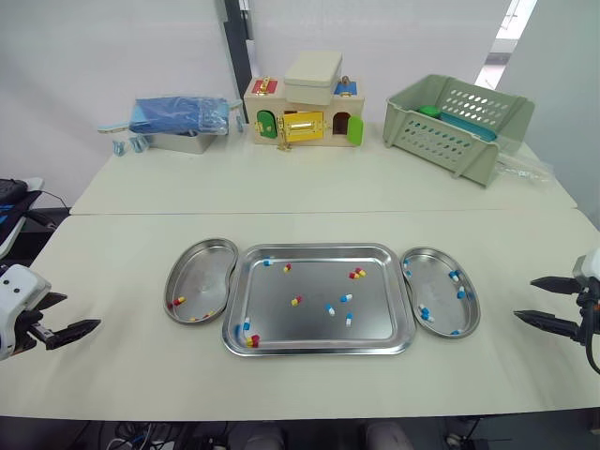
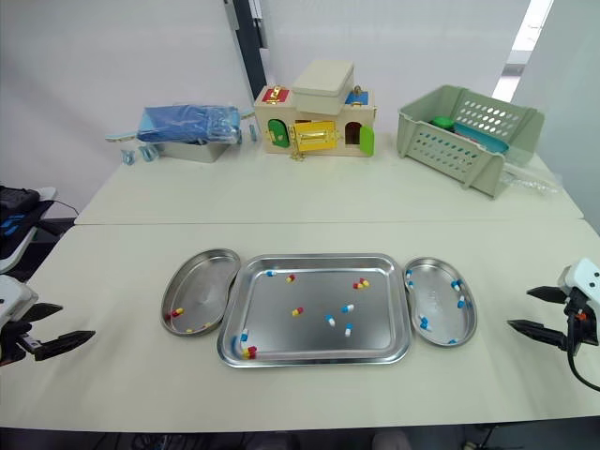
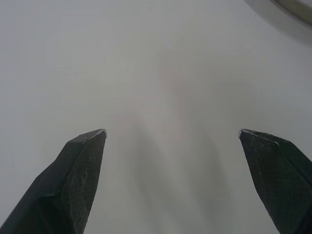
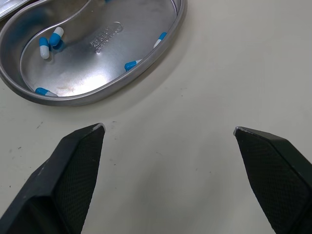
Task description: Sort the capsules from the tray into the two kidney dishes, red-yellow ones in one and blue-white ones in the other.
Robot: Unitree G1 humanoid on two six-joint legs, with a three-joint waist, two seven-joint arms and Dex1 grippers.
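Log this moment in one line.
left gripper: open, empty | right gripper: open, empty, beside right kidney dish | tray: holds both colours | left kidney dish: red-yellow capsules | right kidney dish: blue-white capsules

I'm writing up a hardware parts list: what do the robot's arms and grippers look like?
The left gripper and right gripper each have two black fingers that taper to pointed tips, with a finely dimpled surface. Each is mounted on a white wrist housing, and a thin black cable loops below the right one.

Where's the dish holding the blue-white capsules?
Head views: the right kidney dish sits beside the tray on the robot's right, between it and the right end effector.
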